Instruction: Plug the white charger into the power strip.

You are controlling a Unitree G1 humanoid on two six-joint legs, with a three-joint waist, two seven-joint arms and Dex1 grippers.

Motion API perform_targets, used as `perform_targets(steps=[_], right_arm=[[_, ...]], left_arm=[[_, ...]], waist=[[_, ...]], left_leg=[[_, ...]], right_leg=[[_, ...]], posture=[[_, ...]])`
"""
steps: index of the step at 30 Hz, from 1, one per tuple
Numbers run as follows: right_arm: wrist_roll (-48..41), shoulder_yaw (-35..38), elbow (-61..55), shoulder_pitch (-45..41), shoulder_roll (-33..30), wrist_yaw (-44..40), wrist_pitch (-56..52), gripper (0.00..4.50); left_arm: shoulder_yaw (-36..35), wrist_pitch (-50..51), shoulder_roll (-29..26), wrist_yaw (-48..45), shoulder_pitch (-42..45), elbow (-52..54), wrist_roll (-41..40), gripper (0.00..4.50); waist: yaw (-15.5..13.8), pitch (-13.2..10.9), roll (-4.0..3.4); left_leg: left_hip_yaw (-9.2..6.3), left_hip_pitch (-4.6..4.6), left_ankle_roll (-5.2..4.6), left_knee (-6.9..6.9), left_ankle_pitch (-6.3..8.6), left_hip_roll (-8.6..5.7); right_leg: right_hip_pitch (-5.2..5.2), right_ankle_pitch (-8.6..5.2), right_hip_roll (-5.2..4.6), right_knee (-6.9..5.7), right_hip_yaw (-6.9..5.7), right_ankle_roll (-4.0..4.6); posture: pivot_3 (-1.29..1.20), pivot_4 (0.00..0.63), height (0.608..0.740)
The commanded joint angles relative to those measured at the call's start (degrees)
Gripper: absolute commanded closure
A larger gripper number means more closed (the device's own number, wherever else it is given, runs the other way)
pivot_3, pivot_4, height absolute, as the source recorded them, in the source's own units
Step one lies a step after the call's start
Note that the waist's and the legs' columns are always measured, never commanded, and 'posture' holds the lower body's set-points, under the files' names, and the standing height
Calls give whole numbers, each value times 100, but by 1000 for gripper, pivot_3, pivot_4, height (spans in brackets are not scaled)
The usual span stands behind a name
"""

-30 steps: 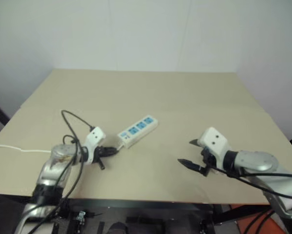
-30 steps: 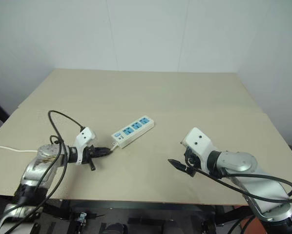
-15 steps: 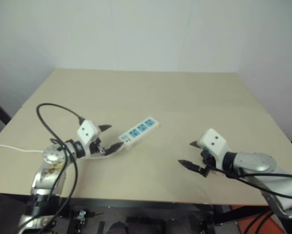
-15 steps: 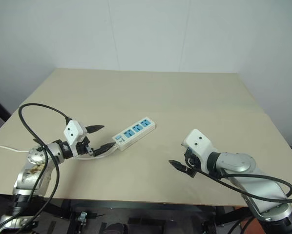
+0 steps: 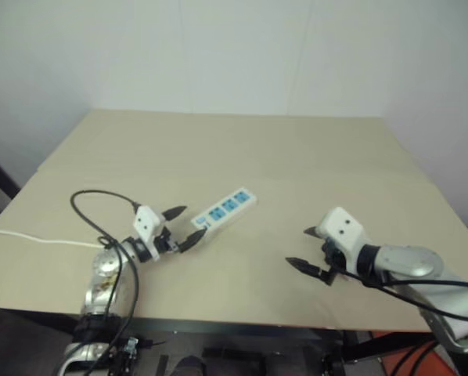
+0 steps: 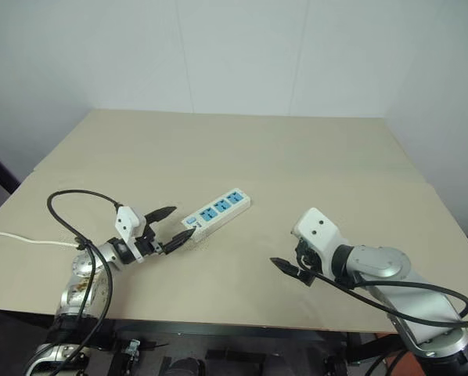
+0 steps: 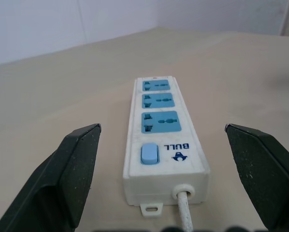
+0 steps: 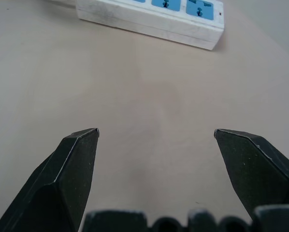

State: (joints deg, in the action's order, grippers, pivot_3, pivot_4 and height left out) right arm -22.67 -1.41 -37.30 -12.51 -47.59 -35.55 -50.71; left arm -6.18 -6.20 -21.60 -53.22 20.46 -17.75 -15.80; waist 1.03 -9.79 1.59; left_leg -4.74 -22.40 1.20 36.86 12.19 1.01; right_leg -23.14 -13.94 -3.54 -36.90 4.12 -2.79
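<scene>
Plainly, the long flat white plastic power strip (image 7: 164, 145) with three blue-faced outlets lies flat on the tan table (image 5: 297, 157), left of centre, its thin white cord (image 7: 185, 212) leaving the near end toward the left gripper. My judgement is that it is light, rigid and smooth-cased, so it would likely skid on the board if pushed from above without bracing; the long side walls near the switch end look the soundest place to hold it. Printed beside the pale blue rocker switch (image 7: 150, 153) is the word "BULL" with a small emblem. No other writing is legible. I cannot locate the white charger on the table or in either gripper.

The left gripper (image 5: 181, 228) sits just short of the strip's cord end, black fingers (image 7: 72, 169) spread wide and empty. The right gripper (image 6: 290, 260) hangs well apart to the right, likewise spread and holding nothing.
</scene>
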Motion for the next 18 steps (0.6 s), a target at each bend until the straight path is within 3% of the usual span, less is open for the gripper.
perform_targets(steps=[1,18], right_arm=[[36,194,-202,-30,-53,71,-25,0],[27,195,-249,-3,34,309,-59,0]], left_arm=[[97,-390,48,14,189,-339,104,18],[432,-955,256,-27,1101,-2099,408,18]], waist=[[-1,0,0],[-22,1,0]], left_leg=[[0,0,0,0,0,0],[0,2,0,0,0,-2]], right_leg=[[0,0,0,0,0,0],[5,-5,0,2,0,-12]], posture=[[0,150,740],[0,150,740]])
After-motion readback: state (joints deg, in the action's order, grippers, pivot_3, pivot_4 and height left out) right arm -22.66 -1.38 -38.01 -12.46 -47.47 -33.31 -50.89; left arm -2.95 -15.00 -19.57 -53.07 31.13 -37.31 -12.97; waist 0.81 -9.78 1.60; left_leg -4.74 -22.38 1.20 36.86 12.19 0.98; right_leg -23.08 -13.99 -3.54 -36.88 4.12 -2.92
